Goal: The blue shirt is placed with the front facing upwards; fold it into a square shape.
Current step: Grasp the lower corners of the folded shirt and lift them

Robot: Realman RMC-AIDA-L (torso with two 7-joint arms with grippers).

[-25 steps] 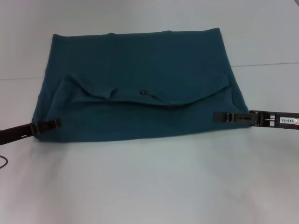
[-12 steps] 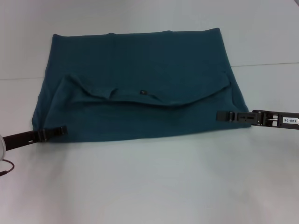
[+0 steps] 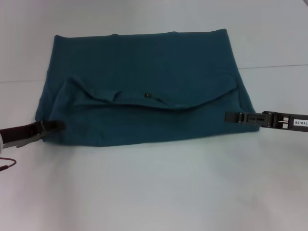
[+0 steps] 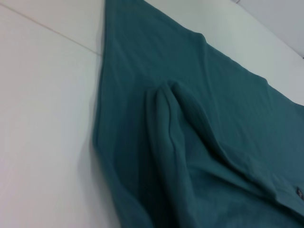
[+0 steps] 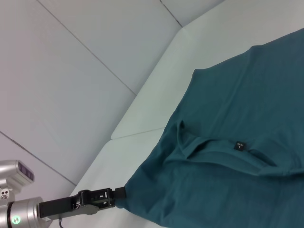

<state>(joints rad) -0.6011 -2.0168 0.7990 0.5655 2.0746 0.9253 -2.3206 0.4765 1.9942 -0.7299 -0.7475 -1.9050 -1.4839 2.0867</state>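
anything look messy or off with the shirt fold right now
Yes. On the blue shirt, the folded-over collar flap lies wavy and puckered, not flat. The left claw and right claw sit at its side edges.

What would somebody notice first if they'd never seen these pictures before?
The blue shirt dominates, lying partly folded across the middle of the white table, with its small dark neck label on a curved fold near the centre. The left pincer meets the shirt's near left corner, and the right pincer reaches in over its right edge, both low and nearly level with the table.
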